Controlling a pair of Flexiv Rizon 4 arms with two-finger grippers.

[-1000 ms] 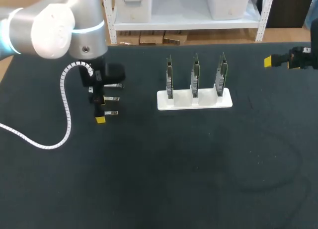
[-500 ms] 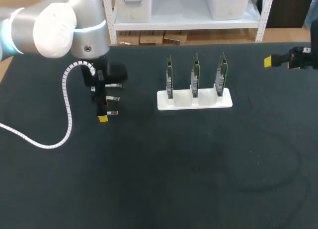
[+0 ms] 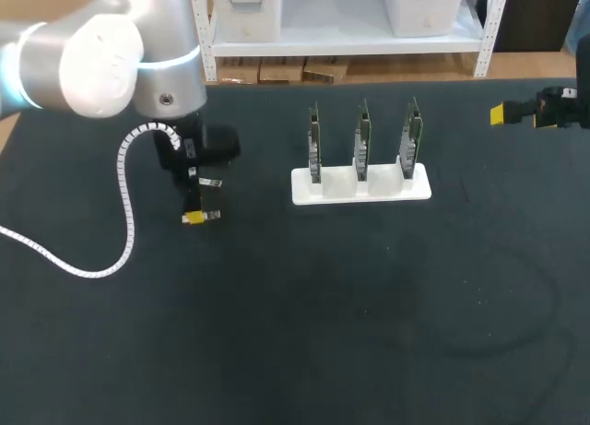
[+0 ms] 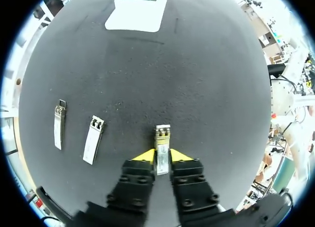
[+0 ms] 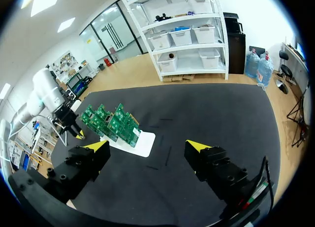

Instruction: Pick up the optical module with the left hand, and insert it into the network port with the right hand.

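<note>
left gripper [image 4: 161, 157] pinches 1 optical module [image 4: 162, 138] by its rear end, fingers narrow, the module's front poking ahead of the tips; its pale label is too small to read. right gripper [image 5: 147, 146] gapes wide, holding nothing, at the far right. black table [image 3: 369, 333]; white stand [image 3: 359, 187] with 3 upright green boards [image 3: 361, 135]; 2 spare modules [image 4: 93, 138] lie flat beside the left gripper.

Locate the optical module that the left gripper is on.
Left wrist view: the optical module is between the left gripper's yellow tips, at the table's lower middle, with two loose modules beside it.
</note>
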